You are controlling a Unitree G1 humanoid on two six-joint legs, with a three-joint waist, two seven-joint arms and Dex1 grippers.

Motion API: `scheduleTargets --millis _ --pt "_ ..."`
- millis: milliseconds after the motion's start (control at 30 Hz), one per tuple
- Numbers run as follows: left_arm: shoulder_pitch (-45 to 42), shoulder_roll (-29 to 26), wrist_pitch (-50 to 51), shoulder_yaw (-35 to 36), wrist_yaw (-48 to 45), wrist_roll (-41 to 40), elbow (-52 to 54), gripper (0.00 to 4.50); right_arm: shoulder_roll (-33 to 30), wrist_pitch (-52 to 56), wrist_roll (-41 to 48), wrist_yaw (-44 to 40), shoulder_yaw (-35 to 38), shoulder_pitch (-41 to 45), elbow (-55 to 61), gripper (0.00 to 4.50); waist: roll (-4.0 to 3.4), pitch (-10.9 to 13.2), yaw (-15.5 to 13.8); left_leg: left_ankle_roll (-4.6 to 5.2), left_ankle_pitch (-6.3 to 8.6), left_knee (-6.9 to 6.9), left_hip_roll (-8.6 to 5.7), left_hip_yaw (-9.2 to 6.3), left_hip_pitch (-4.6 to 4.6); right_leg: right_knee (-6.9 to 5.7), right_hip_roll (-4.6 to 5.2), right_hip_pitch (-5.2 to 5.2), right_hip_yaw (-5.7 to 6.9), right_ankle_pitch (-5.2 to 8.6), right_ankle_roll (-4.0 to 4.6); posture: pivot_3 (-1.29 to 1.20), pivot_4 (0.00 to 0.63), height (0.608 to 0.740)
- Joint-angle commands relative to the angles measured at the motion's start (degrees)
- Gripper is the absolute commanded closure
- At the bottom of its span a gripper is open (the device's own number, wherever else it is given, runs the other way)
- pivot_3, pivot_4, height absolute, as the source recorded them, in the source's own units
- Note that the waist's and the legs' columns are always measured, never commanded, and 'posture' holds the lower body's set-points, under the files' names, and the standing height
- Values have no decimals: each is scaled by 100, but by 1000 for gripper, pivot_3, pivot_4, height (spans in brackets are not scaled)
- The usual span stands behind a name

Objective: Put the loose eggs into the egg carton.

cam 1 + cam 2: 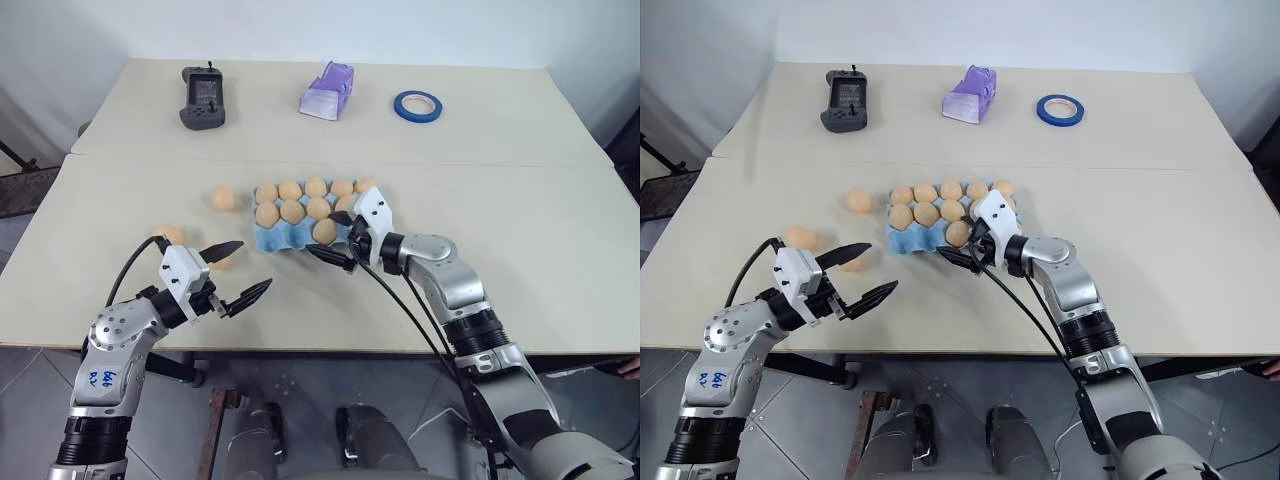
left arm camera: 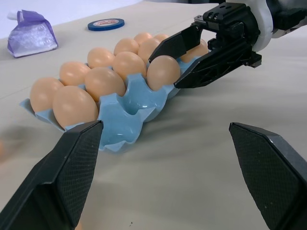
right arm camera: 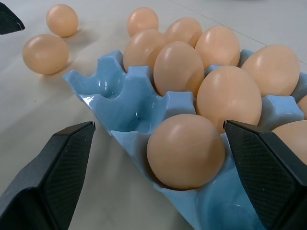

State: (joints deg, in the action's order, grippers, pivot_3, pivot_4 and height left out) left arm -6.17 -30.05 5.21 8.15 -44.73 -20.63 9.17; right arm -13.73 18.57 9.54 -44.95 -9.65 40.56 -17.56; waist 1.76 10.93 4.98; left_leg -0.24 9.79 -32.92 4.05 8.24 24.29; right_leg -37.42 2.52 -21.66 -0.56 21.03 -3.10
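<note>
Sitting just past left gripper (image 1: 235, 272), jaws wide & empty: nearest loose egg (image 1: 222, 260). Right gripper (image 1: 343, 243), jaws parted round an egg seated in egg carton (image 1: 272, 240), is farther off.

The egg carton (image 2: 117, 112), light blue, lies on the pale desk (image 2: 192, 167) with several cups filled by tan-orange eggs (image 2: 100, 81); its two nearest cups show empty. One egg (image 2: 163, 72) sits in the carton's near row, in the middle of that row. The right hand's two black fingers (image 2: 175, 43) stand apart on either side of this egg, one above it and one below, without a clear touch. The left hand's own fingers (image 2: 62, 177) are spread wide on the near side of the carton, nothing between them. Beyond the carton, well apart from it, lie a lilac plastic object (image 2: 31, 36) and a blue tape roll (image 2: 105, 24).
</note>
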Motion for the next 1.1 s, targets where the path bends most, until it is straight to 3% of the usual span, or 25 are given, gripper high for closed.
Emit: scheduleTargets --millis 33,167,367,567,767,900,1033,1100 --pt "-10 13 -2 19 11 -128 308 0 28 -69 -9 -16 11 112 -26 1330 0 0 1 0 0 -1 0 0 0 -1 0 0 0 0 0 0 150 740" --pt "6 16 20 21 38 -135 344 0 12 -70 10 -70 20 132 14 2643 0 0 3 0 0 0 0 0 0 0 0 0 -1 0 0 0 150 740" --pt "-19 18 43 12 33 -151 365 0 -103 -224 342 -202 407 104 359 2643 0 0 -5 0 0 0 0 0 1 1 0 0 0 0 0 0 150 740" --pt "-78 16 50 -20 -16 -164 317 0 -611 -268 441 -312 775 -118 379 2643 0 0 -24 1 1 0 -1 0 1 4 0 0 0 0 0 0 150 740" --pt "-166 35 38 -60 -58 -148 221 0 -769 -595 229 -386 626 -313 17 2643 0 0 10 4 3 0 -1 1 2 9 -1 2 -2 0 0 0 150 740" --pt "-234 21 46 -40 -93 -148 163 0 -614 -620 415 -497 633 -308 91 1714 1 1 -2 4 3 -1 2 0 1 7 -6 2 -2 0 0 0 150 740" --pt "-168 -10 71 68 -64 -157 178 0 -626 -816 540 -646 736 -345 246 286 1 1 -15 4 3 -2 0 0 2 8 -4 2 -2 0 0 0 150 740" --pt "-21 -46 58 217 12 -131 251 0 -669 -1212 758 -904 919 -494 372 48 1 1 -19 4 3 -2 1 0 2 8 -4 2 -1 0 0 0 150 740"
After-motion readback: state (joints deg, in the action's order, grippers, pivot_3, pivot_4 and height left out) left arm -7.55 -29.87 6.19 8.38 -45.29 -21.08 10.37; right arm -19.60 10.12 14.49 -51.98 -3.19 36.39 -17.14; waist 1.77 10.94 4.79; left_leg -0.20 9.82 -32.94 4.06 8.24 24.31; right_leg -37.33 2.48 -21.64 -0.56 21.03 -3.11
